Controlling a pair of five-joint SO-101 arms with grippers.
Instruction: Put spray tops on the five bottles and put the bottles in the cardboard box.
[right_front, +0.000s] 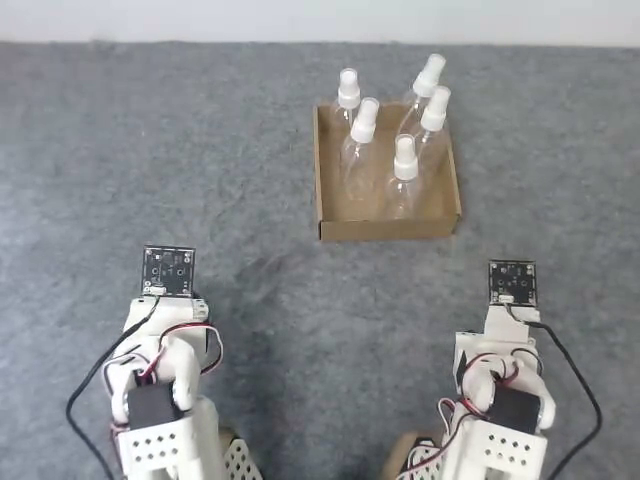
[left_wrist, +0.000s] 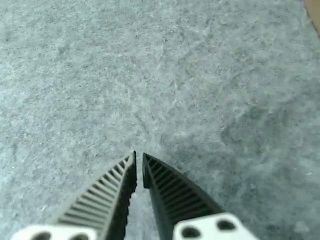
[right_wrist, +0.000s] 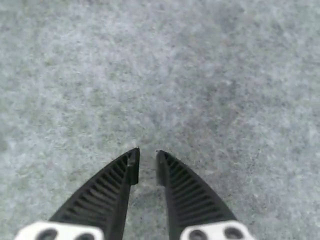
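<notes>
Five capped bottles (right_front: 405, 172) stand in the box (right_front: 388, 229) (job looks finished), while left gripper (left_wrist: 139, 156) and right gripper (right_wrist: 147, 152) hover over the carpet (right_front: 150, 150), both nearly closed on nothing, so I reckon no further move is needed.

five bottles (right_front: 405, 165) in cardboard box (right_front: 390, 229) | box on table (right_front: 200, 150), far side | left arm (right_front: 165, 385), right arm (right_front: 505, 390) near side

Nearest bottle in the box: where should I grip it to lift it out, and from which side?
Probably the neck just under its white spray top, coming from above: the bottle stands upright, the cardboard box wall blocks its base, and other bottles crowd behind.
</notes>
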